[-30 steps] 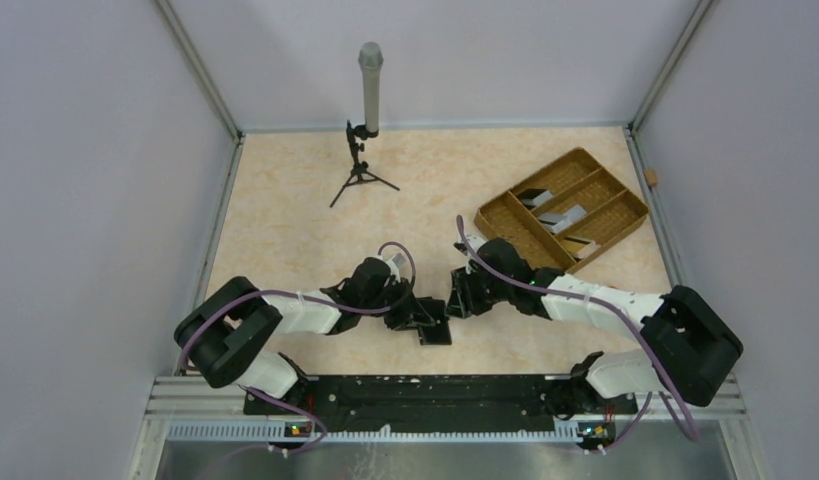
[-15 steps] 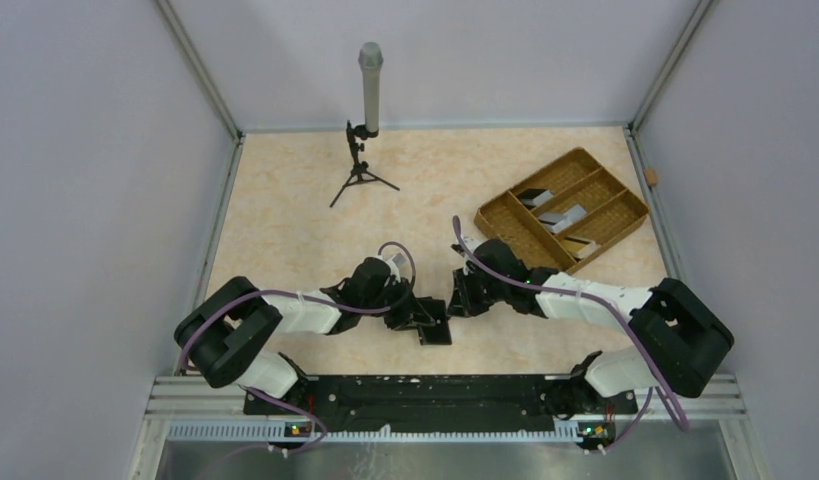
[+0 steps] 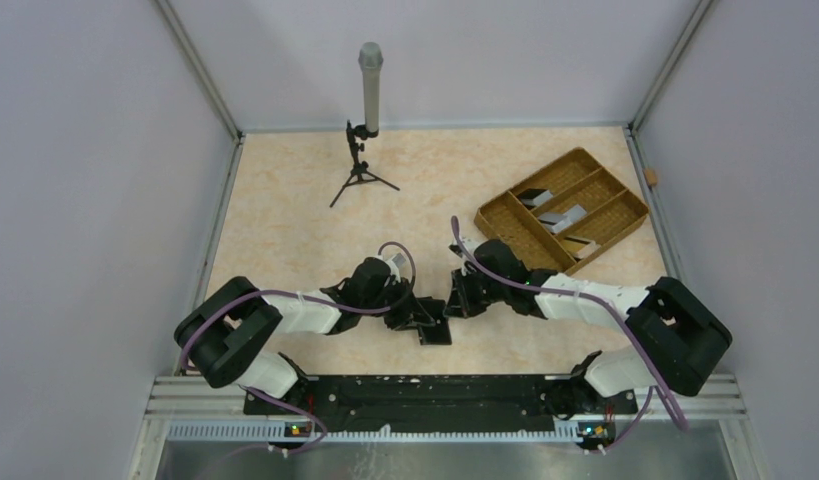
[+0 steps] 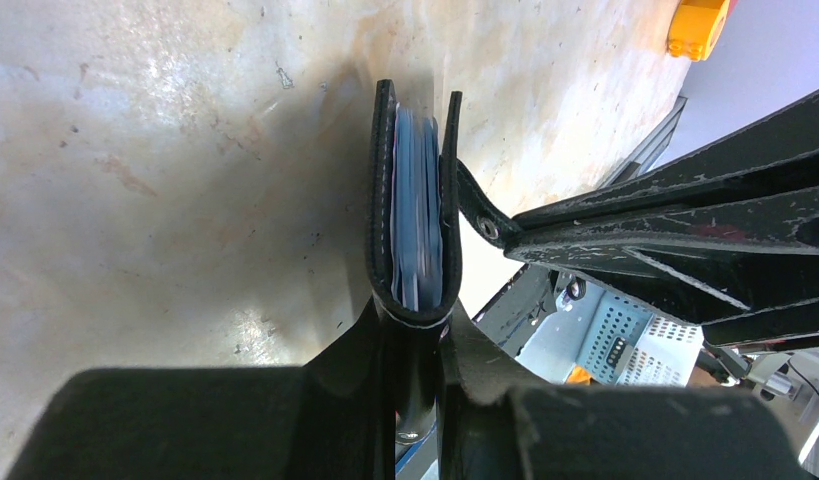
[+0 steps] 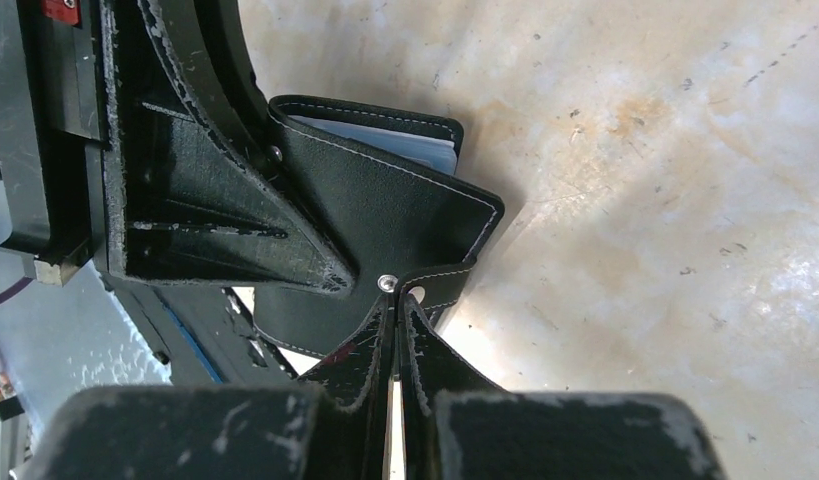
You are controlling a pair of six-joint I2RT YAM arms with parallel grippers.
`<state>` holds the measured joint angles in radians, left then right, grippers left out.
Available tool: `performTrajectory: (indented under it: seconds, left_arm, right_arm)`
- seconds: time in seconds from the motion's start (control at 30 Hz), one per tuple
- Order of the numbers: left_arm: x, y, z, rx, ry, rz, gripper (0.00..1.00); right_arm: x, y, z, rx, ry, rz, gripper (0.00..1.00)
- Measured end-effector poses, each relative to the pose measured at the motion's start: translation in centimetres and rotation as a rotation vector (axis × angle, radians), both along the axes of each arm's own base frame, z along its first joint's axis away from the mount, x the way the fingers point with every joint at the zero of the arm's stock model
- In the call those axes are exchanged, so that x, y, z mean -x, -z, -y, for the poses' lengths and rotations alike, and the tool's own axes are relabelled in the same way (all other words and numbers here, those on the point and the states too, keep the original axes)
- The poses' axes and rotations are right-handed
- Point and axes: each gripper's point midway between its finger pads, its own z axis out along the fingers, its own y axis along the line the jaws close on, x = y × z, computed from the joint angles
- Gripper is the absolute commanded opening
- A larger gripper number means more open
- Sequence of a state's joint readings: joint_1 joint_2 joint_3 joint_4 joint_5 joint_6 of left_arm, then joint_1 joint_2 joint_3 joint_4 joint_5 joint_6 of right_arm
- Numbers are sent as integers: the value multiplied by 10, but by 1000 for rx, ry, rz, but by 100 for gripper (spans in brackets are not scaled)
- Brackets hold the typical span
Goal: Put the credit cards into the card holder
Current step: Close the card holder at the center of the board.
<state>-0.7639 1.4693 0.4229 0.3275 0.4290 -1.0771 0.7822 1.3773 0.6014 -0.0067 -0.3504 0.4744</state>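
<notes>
The card holder [image 3: 434, 327] is a black wallet held on edge just above the table. My left gripper [image 4: 415, 322] is shut on its folded spine. Its covers [image 4: 383, 190] stand nearly closed, with pale blue sheets [image 4: 417, 200] between them; I cannot tell card from lining. The short clasp tab [image 4: 475, 208] sticks out to the right. My right gripper [image 5: 393, 300] is shut on that tab [image 5: 447, 277], beside its metal snap. The wallet cover [image 5: 385, 200] fills only part of the view above the fingertips. Credit cards, a pale grey one [image 3: 565, 215] and a dark one [image 3: 532, 198], lie in the tray.
A brown woven divided tray [image 3: 507, 222] sits at the back right. A microphone on a small tripod [image 3: 363, 150] stands at the back. Grey walls close in both sides. The metal base rail [image 3: 415, 392] runs along the near edge.
My right gripper's jaws have closed onto the clasp tab, and its arm has shifted slightly left. The left gripper and the wallet have stayed put.
</notes>
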Motion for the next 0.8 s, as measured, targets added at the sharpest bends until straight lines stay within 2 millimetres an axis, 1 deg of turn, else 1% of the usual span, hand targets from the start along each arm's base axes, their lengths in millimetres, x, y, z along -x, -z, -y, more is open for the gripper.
performTrajectory:
  seconds: [0.53, 0.8]
  left_arm:
    - [0, 0, 0, 0, 0, -1, 0]
    - [0, 0, 0, 0, 0, -1, 0]
  right_arm:
    - [7, 8, -8, -31, -51, -41, 0]
    - [9, 7, -10, -41, -64, -45, 0]
